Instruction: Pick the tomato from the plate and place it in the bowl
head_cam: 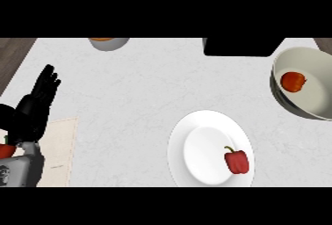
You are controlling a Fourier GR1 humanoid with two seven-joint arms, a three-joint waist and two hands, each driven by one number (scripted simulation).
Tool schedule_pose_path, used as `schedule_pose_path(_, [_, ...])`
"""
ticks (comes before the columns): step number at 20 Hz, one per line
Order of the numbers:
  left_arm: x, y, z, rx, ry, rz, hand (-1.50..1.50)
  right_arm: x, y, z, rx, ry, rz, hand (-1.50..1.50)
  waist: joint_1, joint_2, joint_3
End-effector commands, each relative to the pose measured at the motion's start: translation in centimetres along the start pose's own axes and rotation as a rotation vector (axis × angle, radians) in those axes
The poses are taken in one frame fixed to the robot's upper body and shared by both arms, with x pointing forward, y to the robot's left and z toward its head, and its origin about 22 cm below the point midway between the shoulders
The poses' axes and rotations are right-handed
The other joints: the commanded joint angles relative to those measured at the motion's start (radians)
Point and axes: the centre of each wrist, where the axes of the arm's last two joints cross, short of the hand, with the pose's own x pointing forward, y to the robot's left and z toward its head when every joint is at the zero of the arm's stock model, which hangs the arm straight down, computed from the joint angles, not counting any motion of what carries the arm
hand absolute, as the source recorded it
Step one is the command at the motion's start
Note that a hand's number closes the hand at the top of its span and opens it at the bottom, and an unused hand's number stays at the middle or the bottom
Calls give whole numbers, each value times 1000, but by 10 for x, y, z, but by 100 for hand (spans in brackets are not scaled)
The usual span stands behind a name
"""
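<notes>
In the bowl (310,94) at far right we see the tomato (293,81).
Our left hand (37,103) rests open, holding nothing, at far left; a red pepper (236,161) lies on the plate (194,132).

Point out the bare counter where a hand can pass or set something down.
The widest bare stretch is mid-counter, between the left hand, the plate and the bowl. Another lies between the paper sheet and the plate. The right side is crowded: the bowl holds the tomato, the plate a pepper.
</notes>
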Motion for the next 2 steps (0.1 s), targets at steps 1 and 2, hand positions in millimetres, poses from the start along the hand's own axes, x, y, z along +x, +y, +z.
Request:
schedule_pose_path(1, [1,6,1,-3,-1,-7,0,6,-16,14,85,-105,-84,-150,3,-2,1])
schedule_pose_path(2, [2,1,-4,-2,-3,-7,0,6,-11,9,94,-129,-105,-150,-2,-1,1])
